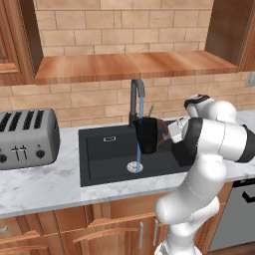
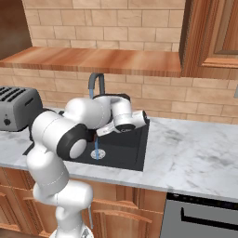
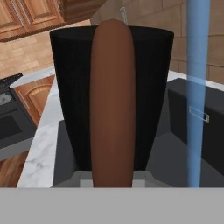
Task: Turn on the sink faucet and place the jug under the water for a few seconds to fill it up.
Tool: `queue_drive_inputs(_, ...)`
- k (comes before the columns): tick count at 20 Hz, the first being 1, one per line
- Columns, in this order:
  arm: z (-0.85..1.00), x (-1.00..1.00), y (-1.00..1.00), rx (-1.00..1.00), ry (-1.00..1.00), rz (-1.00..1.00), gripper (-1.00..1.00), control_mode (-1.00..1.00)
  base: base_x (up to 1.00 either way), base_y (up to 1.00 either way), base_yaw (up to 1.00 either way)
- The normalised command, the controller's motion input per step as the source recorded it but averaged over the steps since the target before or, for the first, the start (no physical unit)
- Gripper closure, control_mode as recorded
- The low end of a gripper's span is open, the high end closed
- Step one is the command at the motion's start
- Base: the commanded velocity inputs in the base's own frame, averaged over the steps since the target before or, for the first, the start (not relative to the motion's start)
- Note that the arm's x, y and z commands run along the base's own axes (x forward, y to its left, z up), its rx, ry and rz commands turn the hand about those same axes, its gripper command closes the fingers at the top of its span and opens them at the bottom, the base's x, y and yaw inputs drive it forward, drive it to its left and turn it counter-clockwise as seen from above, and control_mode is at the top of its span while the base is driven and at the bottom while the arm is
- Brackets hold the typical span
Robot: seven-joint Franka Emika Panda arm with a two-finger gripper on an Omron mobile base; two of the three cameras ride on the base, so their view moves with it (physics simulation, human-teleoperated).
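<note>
Water (image 1: pixel 139 132) is running, a thin blue stream dropping straight from the faucet (image 1: pixel 136 94) spout down to the silver drain (image 1: pixel 134 167) in the black sink (image 1: pixel 104 154). So the tap's on. The jug (image 1: pixel 148 134) is up in the air over the basin, held by its brown handle (image 3: pixel 112 103), and it sits just beside the stream rather than under it. In the left base view the blue line passes right along the jug's left edge and carries on to the drain below. In the hand view the stream (image 3: pixel 196 92) stands off to one side of the jug (image 3: pixel 70 96), with a visible gap of background between them, so nothing is going into the jug at this point.

The tool (image 1: pixel 168 133) is closed on the handle; from the hand camera the handle runs straight up the middle of the picture with the black jug body right behind it. Jug looks roughly upright, maybe tipped a touch, hard to call.

Off to the left on the marble worktop (image 1: pixel 45 184) there's a silver toaster (image 1: pixel 27 137), well apart from the sink. From the right base view the arm covers the jug, and you just get the faucet (image 2: pixel 96 83) arch and a short bit of stream (image 2: pixel 96 146) above the drain.
</note>
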Motion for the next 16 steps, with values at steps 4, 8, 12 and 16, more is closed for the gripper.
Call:
queue_drive_inputs(4, 0.0, 0.03, 0.0, 0.0, 0.0, 0.0, 1.0, -1.0, 0.0, 0.0, 0.0)
queue_drive_inputs(8, 0.0, 0.02, 0.0, 0.0, 0.0, 0.0, 1.0, -1.0, 0.0, 0.0, 0.0)
queue_drive_inputs(12, 0.08, 0.03, 0.0, 0.0, 0.0, 0.0, 1.0, -1.0, 0.0, 0.0, 0.0)
queue_drive_inputs(16, 0.11, 0.06, 0.0, 0.0, 0.0, 0.0, 1.0, -1.0, 0.0, 0.0, 0.0)
